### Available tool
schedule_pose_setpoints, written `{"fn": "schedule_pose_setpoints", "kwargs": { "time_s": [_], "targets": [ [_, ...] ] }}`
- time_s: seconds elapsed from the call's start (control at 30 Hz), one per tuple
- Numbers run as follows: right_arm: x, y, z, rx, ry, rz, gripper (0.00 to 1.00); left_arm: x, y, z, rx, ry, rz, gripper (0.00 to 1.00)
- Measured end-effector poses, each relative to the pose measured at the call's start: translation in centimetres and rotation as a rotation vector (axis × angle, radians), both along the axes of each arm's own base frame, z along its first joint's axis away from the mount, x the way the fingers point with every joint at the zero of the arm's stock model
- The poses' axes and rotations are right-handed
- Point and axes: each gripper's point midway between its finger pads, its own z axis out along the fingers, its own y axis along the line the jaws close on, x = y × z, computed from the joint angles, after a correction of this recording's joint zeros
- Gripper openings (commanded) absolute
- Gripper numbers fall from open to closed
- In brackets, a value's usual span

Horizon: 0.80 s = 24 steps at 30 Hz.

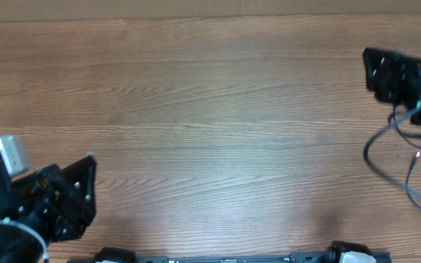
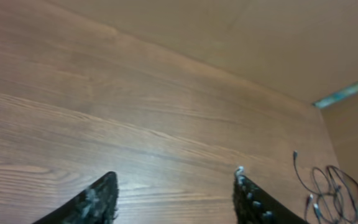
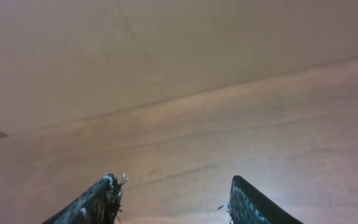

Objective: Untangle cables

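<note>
Resting in a loose heap at about 3 o'clock on the desk (image 1: 210, 131), the cables (image 2: 331, 193) lie against its far right edge. They are close below the right arm and well apart from the left one. In the left wrist view the thin cords loop over one another, with one plug end trailing out toward 10 o'clock of the pile. How tightly they cross is too small to tell.

The left tool (image 2: 173, 186) sits near 8 o'clock in the overhead view. It is released, with its fingers spread and only bare wood between them. It faces across the desk toward the heap, which puts the cords at 4 o'clock in its own camera. That reads as a stand-off pose that keeps the work in sight, not a reach.

The right tool (image 3: 174, 186) is up at 2 o'clock. It is also released and empty, and it is aimed over open desk, with the heap just beside it toward 5 o'clock. A dark sliver at the right border of its view may be a cord, but I cannot say for certain.

With neither tool gripping anything, the cords seem left slack so that loops can be picked out one at a time. A fresh grasp looks like the next step. The right arm is better placed for it.
</note>
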Motion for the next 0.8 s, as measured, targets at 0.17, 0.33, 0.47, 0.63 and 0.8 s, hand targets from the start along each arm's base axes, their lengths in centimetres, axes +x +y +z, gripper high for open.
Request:
{"fn": "schedule_pose_setpoints", "kwargs": {
  "time_s": [0.17,0.33,0.47,0.63,0.8],
  "targets": [
    [-5.9,1.0,0.8,-0.039,-0.003,-0.006,0.62,-1.7,0.9,0.6,0.009,-0.055,0.026,0.63],
    [-10.5,1.2,1.9,-0.059,-0.061,-0.022,1.0,-3.4,1.6,1.1,0.009,-0.107,0.047,1.0],
    [-12.1,1.2,1.4,-0.063,-0.043,-0.026,1.0,-3.7,1.8,1.2,0.011,-0.116,0.054,1.0],
    [-12.5,1.2,-0.6,-0.055,0.056,-0.026,1.0,-3.7,1.8,1.2,0.012,-0.115,0.053,1.0],
    [-13.2,1.2,-1.8,-0.052,0.113,-0.029,1.0,-3.7,1.8,1.2,0.014,-0.116,0.052,0.99]
  ]
}}
